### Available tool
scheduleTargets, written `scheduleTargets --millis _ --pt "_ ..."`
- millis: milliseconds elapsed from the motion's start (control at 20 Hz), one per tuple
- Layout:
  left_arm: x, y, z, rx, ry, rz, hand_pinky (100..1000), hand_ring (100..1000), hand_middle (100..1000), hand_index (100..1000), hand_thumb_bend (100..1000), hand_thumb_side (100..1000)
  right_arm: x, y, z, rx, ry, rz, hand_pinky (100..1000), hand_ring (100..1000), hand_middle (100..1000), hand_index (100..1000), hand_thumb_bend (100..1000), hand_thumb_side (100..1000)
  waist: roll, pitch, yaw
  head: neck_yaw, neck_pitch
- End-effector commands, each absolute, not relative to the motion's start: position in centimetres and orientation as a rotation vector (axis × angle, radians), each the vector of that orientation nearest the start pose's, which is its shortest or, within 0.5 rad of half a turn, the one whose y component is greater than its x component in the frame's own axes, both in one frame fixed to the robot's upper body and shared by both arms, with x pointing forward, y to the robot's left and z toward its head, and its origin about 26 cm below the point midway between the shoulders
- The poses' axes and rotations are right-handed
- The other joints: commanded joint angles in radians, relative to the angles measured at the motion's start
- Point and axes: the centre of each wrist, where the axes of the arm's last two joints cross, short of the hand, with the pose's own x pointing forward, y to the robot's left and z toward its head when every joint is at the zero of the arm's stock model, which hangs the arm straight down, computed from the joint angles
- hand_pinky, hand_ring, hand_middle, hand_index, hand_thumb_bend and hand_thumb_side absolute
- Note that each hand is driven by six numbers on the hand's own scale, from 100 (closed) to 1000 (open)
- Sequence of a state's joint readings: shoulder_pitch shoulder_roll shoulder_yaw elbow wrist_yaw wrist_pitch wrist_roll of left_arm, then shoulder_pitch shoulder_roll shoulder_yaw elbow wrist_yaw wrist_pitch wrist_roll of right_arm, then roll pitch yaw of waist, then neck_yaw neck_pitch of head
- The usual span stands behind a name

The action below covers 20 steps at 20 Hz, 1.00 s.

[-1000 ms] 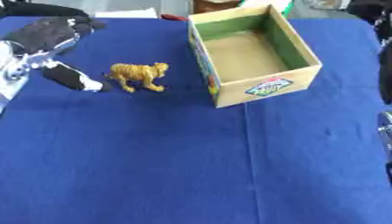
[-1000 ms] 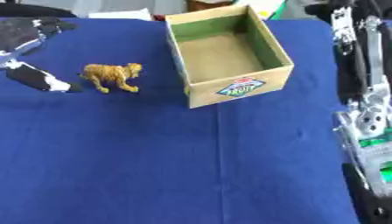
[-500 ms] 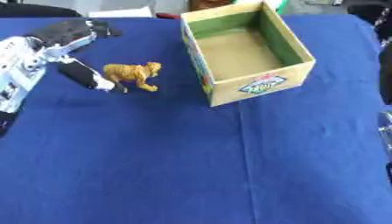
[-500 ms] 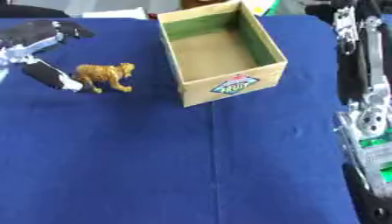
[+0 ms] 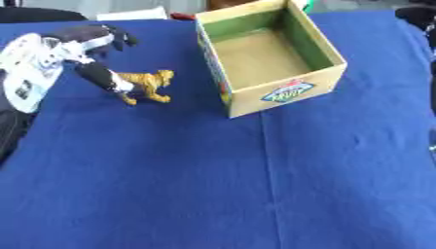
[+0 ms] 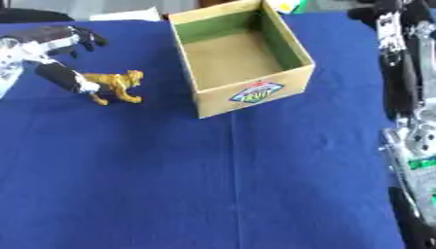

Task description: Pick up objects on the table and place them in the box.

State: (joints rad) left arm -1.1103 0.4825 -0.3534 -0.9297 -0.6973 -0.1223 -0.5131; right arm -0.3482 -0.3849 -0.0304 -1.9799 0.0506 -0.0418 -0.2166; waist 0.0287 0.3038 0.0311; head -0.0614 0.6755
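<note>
Left robot hand point(image 5: 81, 53) at upper left of the frame, fingers spread open, thumb tip touching the rear of a golden toy tiger point(image 5: 146, 85) standing on the blue tabletop point(image 5: 255, 185), open cardboard box point(image 5: 268, 53) near it at upper centre, right robot hand at the right edge.

A desk point(image 5: 255, 185) covered in a deep blue cloth fills nearly the whole frame. In the upper middle an open cardboard box point(image 5: 271, 56) stands on it, with a green inner wall and a printed label on its near side. Left of the box, apart from it, stands a small golden toy tiger point(image 5: 146, 85).
</note>
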Motion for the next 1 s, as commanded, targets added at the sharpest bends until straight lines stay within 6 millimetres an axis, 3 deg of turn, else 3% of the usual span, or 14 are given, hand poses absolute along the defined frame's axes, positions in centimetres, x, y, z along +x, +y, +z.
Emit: scheduleTargets --millis 50,500,850,1000 --pt "48.8 24.0 27.0 0.781 -1.357 -1.624 695 841 856 943 468 391 30.3 -27.4 22.9 -0.395 -2.43 0.219 862 728 726 864 100 832 0.0 -0.015 -0.001 0.006 -0.008" --pt "48.7 24.2 27.2 0.674 -1.255 -1.673 692 832 855 938 421 340 30.2 -27.4 22.8 -0.395 -2.425 0.213 863 729 725 865 100 829 -0.001 -0.01 -0.005 0.009 -0.003" --pt "47.3 23.4 30.8 0.543 -1.273 -1.734 704 833 853 932 381 339 30.2 -27.5 22.7 -0.401 -2.414 0.209 864 729 724 865 100 825 -0.002 -0.005 -0.009 0.009 -0.001" --pt "47.0 23.1 31.2 0.521 -1.299 -1.754 704 825 835 899 356 331 30.2 -27.5 22.6 -0.406 -2.408 0.205 865 730 725 865 100 822 -0.001 -0.005 -0.01 0.011 -0.001"
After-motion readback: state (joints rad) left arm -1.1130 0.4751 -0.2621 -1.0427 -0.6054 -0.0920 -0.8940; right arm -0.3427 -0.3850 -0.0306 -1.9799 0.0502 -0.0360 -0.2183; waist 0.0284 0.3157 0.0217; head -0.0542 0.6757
